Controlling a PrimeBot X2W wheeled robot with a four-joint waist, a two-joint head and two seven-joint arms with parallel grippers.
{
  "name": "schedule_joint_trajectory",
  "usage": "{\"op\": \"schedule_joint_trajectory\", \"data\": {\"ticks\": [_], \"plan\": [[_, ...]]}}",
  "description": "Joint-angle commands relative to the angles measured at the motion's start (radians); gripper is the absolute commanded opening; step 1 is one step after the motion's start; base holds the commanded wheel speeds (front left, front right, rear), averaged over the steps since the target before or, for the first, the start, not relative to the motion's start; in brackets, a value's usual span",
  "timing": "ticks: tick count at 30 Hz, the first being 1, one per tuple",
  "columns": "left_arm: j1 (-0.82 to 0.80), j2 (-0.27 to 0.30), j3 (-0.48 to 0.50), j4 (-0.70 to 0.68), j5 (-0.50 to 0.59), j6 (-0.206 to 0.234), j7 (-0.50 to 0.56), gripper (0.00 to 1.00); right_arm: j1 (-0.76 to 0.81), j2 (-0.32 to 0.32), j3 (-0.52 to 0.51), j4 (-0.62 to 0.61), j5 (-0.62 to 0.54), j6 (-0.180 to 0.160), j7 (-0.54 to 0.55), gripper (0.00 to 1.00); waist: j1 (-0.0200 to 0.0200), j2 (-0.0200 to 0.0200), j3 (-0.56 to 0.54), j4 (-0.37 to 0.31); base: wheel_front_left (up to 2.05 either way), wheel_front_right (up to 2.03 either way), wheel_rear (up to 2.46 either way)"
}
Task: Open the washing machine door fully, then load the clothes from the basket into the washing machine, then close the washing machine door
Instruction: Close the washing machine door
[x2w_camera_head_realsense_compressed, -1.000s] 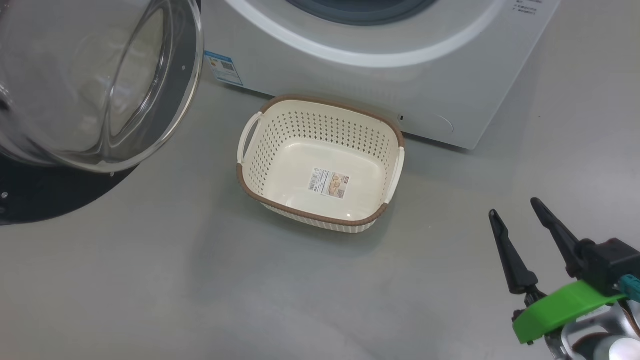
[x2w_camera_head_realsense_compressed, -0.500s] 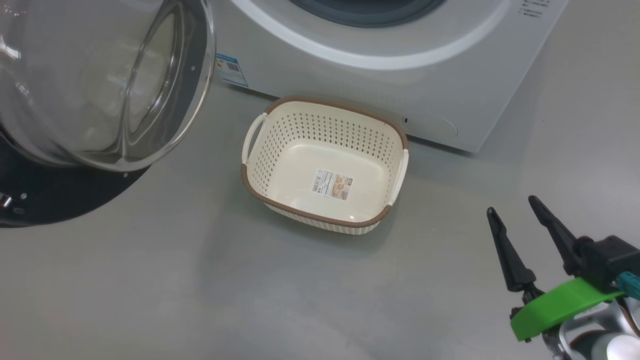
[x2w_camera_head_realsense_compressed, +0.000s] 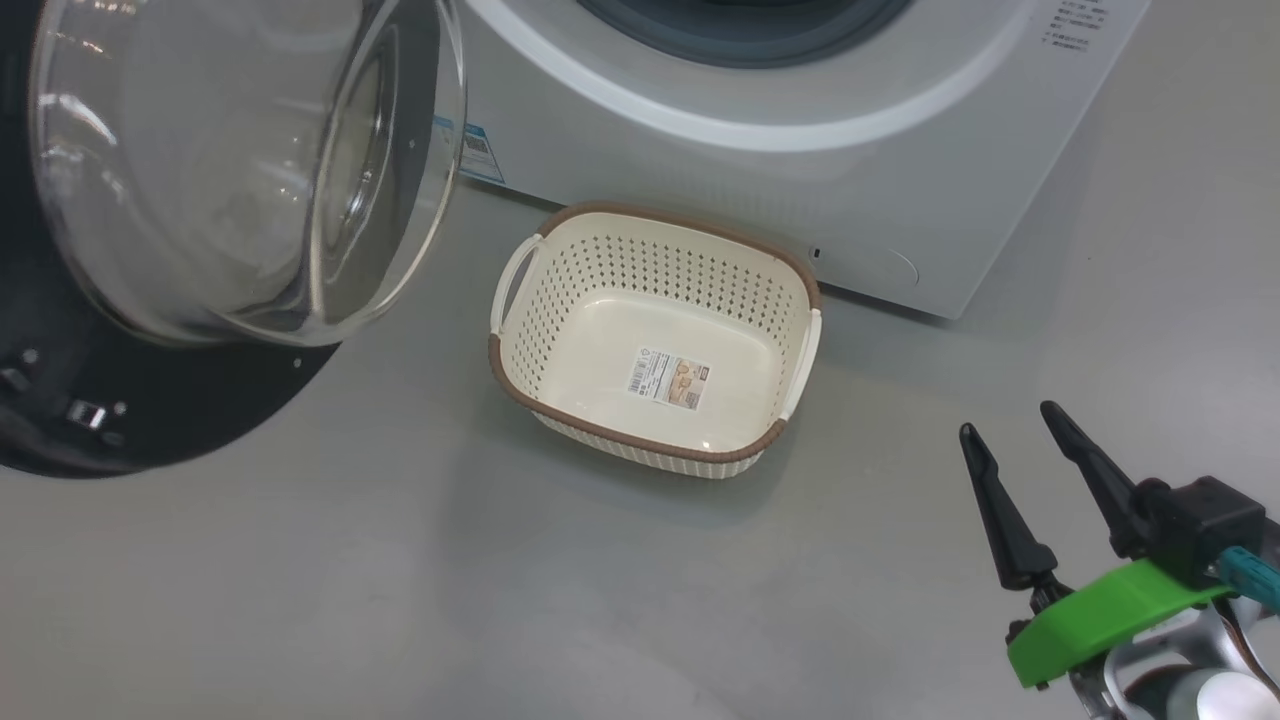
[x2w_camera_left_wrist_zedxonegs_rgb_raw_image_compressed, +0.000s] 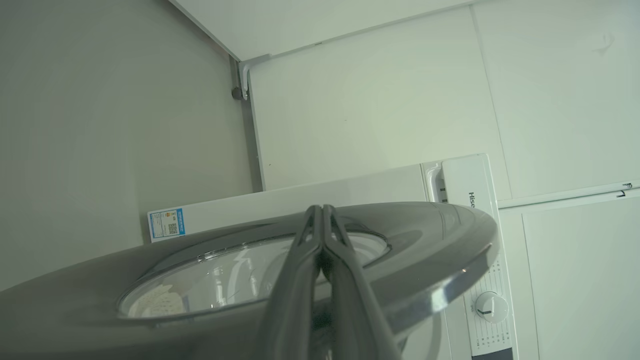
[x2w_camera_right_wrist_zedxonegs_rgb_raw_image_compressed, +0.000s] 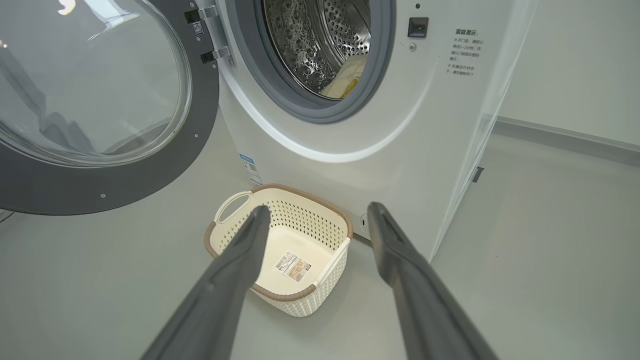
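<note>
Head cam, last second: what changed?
The camera shifted slightly. Beyond that, the washing machine door swung a little toward the washing machine, now covering part of its blue sticker. Nothing taken or released. The basket stayed put and empty; the right end effector stayed open, the left end effector shut.

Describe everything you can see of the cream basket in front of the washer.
The small rectangular cream plastic basket has perforated walls, a brown woven-look rim and a white handle on each short side. It is empty: only a label sticker lies on its bottom. It sits upright on the grey floor, close in front of the white front-loading washing machine. Nothing but the floor touches it; the open right pincer hovers off to its right.
</note>
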Motion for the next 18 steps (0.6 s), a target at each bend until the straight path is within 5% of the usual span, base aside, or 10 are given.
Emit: {"op": "schedule_joint_trajectory", "data": {"ticks": [1,18], "plan": [[0.000,-0.006,-0.030,-0.038,-0.011,0.001,0.047,0.00,-0.031,-0.004,0.025,-0.028,0.010,0.004,-0.012,1.00,0.0000,0.0000,-0.003,0.000,0.00,0.00,0.00],[0.053,-0.086,-0.040,-0.233,-0.050,0.001,0.233,0.00,-0.034,0.009,0.032,-0.004,0.022,0.004,-0.035,1.00,0.0000,0.0000,-0.006,-0.013,0.00,0.00,0.00]]}}
